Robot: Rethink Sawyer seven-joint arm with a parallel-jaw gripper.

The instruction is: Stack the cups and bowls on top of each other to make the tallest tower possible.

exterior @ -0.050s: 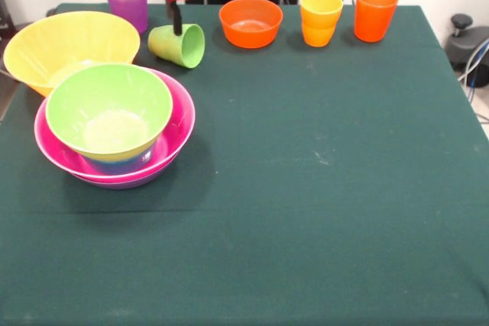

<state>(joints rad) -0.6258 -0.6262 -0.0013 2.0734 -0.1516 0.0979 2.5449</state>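
My gripper (177,27) hangs at the back left, its tip right at the top of the light green cup (177,45), which lies tilted on its side with its mouth toward the right. The tower stands at the left: a light green bowl (107,108) sits in a blue bowl (122,163), inside a pink bowl (174,129), over a purple bowl (130,182). A large yellow bowl (69,45) stands tilted behind it. Along the back stand a purple cup (126,1), an orange bowl (250,22), a yellow-orange cup (321,18) and an orange cup (375,13).
A dark green cloth (321,188) covers the table. Cables and a dark grey object (466,43) lie off the table's right edge.
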